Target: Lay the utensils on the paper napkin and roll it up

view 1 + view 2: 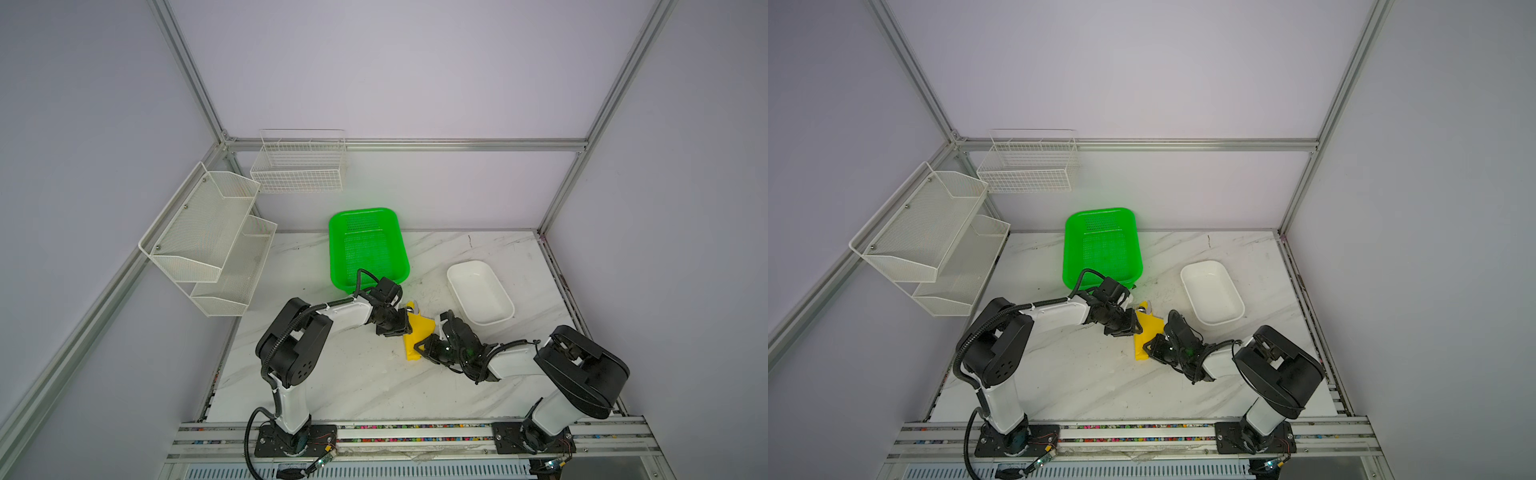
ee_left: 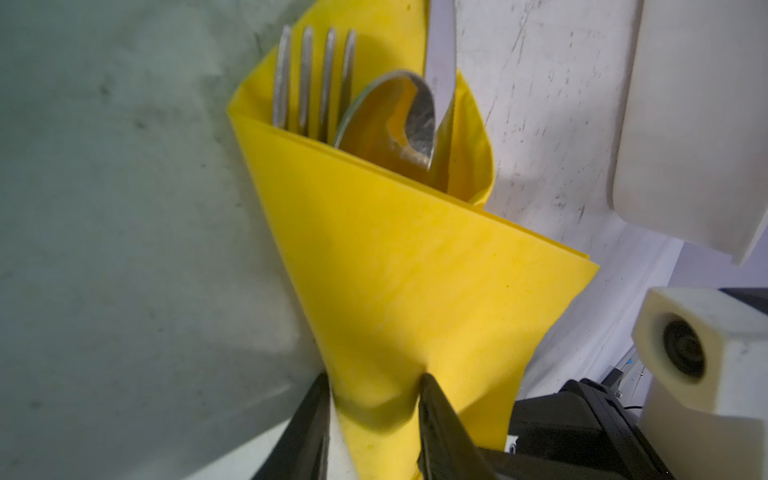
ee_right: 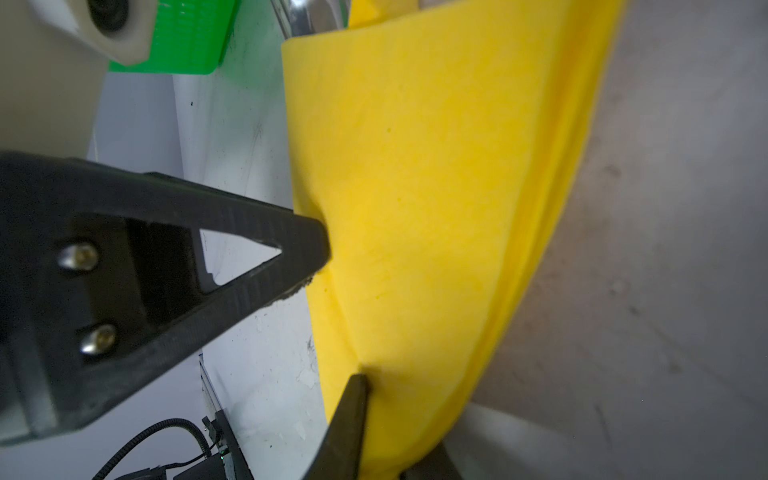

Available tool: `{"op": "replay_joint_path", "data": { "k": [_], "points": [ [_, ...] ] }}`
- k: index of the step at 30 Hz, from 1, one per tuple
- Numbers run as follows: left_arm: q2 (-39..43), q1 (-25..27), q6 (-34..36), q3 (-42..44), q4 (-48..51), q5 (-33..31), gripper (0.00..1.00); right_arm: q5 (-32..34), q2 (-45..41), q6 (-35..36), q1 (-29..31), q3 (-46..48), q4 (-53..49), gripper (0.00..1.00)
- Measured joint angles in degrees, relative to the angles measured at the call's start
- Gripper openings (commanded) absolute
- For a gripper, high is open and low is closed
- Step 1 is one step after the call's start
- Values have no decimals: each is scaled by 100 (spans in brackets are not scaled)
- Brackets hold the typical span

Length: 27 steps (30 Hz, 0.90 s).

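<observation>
table (image 1: pixel 374 374): white marble top, carries the green basket, tray, napkin.
mesh shelf (image 1: pixel 208 232): white, two tiers, on the side wall, left of the green basket (image 1: pixel 365 249) and well apart from it.
wire rack (image 1: pixel 299 166): white, on the back wall, behind the green basket and a bit left.
left arm (image 1: pixel 349 311): reaches in from the left; its wrist overlaps the green basket's near edge in both top views.
right arm (image 1: pixel 515 361): low, comes in from the right, nearer the robot than the green basket.
green basket: perforated plastic, nothing seen in it, at the table's far edge.
white tray (image 1: pixel 480 291): right of the green basket, apart from it, nothing seen inside.
paper napkin (image 2: pixel 395 270): yellow, wrapped into a cone round the utensils, just in front of the green basket's near right corner. Open end points toward the basket. Resting on the table or just off it: can't tell.
left gripper (image 2: pixel 376 378): closing on the napkin's left edge, paper puckers at one finger.
right gripper (image 3: pixel 343 311): both tips dent the napkin's side with the paper ridged between them; reads as pinching the napkin.
utensils: heads stick out of the cone's open end, basket side.
knife (image 2: pixel 440 54): blade beside the spoon.
fork (image 2: pixel 316 79): four tines showing.
spoon (image 2: pixel 395 116): bowl between fork and knife.
</observation>
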State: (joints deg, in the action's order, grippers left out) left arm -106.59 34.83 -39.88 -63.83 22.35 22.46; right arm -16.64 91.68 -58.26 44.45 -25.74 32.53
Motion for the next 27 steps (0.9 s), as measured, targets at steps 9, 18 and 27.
{"op": "replay_joint_path", "data": {
  "k": [9,18,27],
  "points": [
    [-35,57,50,0,-39,-22,29,-70,-278,28,-304,-2,-225,45],
    [-39,59,50,-2,-39,-24,29,74,-354,251,-568,-382,-776,64],
    [-39,61,50,-2,-37,-26,29,-46,170,446,-568,-831,-826,52]
  ]
}}
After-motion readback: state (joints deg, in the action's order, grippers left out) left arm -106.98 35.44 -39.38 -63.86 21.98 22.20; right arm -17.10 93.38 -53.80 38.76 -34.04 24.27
